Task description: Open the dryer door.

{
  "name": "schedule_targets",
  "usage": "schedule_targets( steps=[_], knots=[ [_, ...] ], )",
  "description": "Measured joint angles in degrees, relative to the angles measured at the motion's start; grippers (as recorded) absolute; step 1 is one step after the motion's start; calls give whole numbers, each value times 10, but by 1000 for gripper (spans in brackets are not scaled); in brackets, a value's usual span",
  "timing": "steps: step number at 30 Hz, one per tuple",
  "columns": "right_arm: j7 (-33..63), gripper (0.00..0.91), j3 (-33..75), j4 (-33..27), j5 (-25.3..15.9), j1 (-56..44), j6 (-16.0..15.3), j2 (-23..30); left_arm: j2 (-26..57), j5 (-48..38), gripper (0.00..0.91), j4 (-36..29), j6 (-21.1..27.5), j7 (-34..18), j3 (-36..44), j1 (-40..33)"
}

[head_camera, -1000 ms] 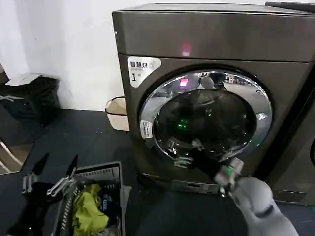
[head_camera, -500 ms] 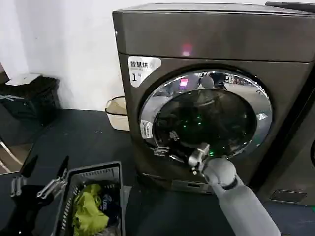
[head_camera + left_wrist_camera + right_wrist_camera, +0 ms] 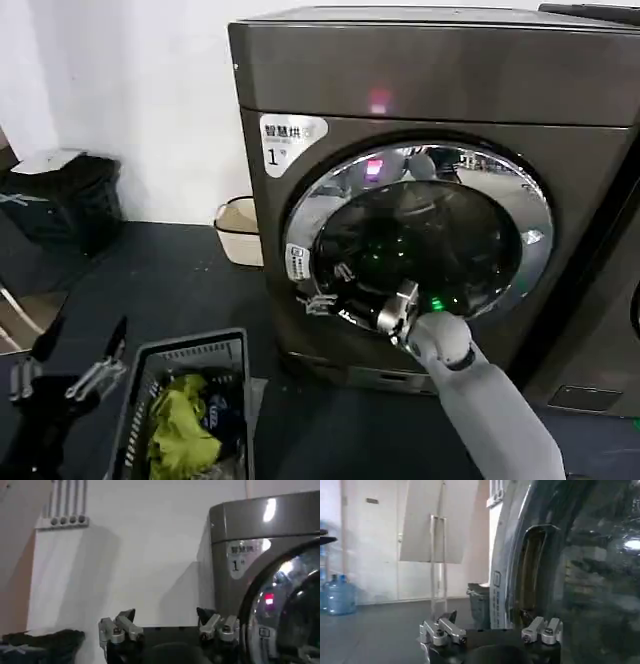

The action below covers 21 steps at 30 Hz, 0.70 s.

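The dryer [image 3: 430, 70] is a dark bronze-grey machine with a white "1" sticker [image 3: 290, 138] and a pink light. Its dryer door [image 3: 420, 240], a chrome ring around dark glass, lies flat against the front. My right gripper [image 3: 328, 288] is open at the ring's lower left edge. In the right wrist view the right gripper [image 3: 490, 617] stands open, one finger close before the handle recess [image 3: 532, 575] in the dryer door [image 3: 590, 570], and nothing is held. My left gripper [image 3: 85, 335] hangs open low at the left; the left gripper [image 3: 166, 615] faces the white wall.
A grey laundry basket [image 3: 190, 350] with yellow and blue clothes stands beside the left gripper. A cream bin [image 3: 238, 232] sits against the wall left of the dryer, and a black box [image 3: 60, 195] lies farther left. Another dark appliance [image 3: 610, 300] adjoins on the right.
My right arm has swung left across the lower part of the door, bringing its gripper to the ring's lower left edge. The left gripper has drifted down and to the left.
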Motion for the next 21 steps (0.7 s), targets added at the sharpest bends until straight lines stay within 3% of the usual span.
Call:
schedule_targets(
  steps=[6,12,15,21],
  knots=[
    [-39,907,-3,16,19,-12,2,-17,3,-17,907,6,-13,-12,-4,-6],
    [-81,907,-2,35,23,-26,-2,-36,13,-26,907,28,-58,-13,-8,-15],
    [-109,907,4,49,24,-37,-7,-50,19,-34,907,42,-85,15,-12,-14],
    [-167,907,26,89,41,-67,-30,-85,45,-86,907,78,-87,65,-28,-33]
  ],
)
